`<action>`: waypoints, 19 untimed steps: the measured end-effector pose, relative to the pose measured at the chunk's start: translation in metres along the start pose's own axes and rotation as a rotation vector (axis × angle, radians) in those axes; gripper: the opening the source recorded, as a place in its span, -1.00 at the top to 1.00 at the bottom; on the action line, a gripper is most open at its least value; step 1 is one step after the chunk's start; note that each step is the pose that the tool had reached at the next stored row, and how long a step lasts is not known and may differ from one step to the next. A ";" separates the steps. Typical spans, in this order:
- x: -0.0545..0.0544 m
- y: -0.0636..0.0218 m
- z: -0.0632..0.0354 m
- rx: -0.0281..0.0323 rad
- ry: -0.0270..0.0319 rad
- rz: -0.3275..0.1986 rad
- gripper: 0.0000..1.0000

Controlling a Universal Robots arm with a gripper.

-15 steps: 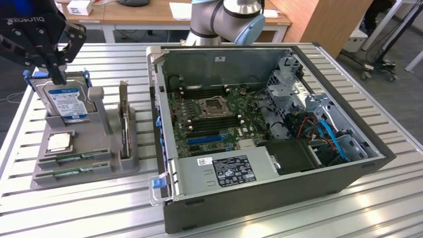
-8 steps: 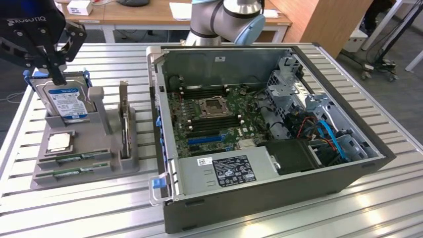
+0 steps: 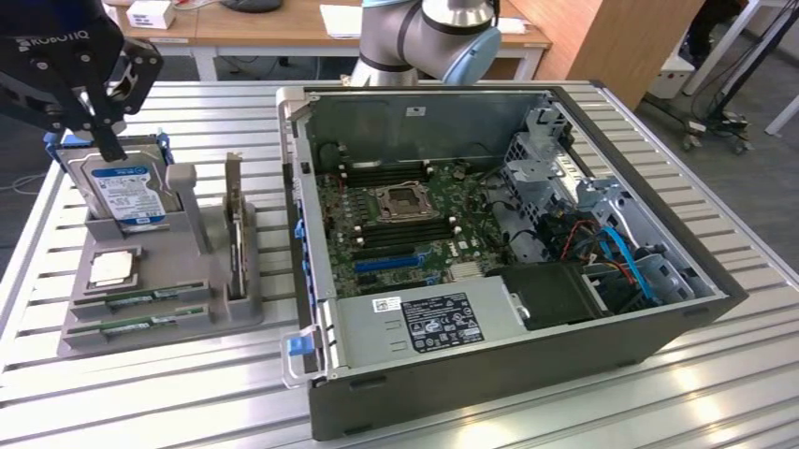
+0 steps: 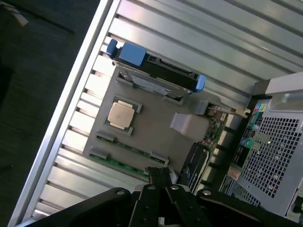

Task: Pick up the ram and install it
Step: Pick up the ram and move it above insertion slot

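Two green ram sticks lie flat in slots at the near end of a grey holder [image 3: 187,313]: one [image 3: 140,299] just behind the other [image 3: 138,325]. The wrist view looks down on the same sticks [image 4: 130,147] [image 4: 116,163], side by side at the holder's edge. My black gripper [image 3: 112,154] hangs above the holder's far end, beside the hard drive and well away from the sticks. Its fingers [image 4: 159,177] sit together with nothing between them. The open computer case [image 3: 500,234] shows its motherboard [image 3: 399,210] with black memory slots around the processor socket.
A silver hard drive [image 3: 125,192] with a blue-white label stands upright in the holder. A dark expansion card [image 3: 234,224] stands on edge next to it, and a square processor chip [image 3: 112,268] lies flat. The slatted metal table [image 3: 525,402] ends just past the holder.
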State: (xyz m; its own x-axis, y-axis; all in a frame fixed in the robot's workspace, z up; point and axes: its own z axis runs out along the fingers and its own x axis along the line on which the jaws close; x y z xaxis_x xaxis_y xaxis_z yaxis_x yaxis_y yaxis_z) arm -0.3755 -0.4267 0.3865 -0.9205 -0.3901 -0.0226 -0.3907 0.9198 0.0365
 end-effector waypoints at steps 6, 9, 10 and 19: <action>0.000 0.0000 0.0008 -0.0019 0.0042 -0.109 0.80; 0.000 0.0000 0.0012 -0.0031 0.0061 -0.163 0.80; 0.000 -0.0001 0.0014 -0.0036 0.0068 -0.182 0.80; 0.000 -0.0001 0.0028 -0.0077 0.0134 -0.363 0.80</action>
State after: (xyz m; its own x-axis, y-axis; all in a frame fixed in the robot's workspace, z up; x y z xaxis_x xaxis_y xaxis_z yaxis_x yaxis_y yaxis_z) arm -0.3755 -0.4267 0.3837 -0.7219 -0.6917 -0.0224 -0.6920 0.7210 0.0360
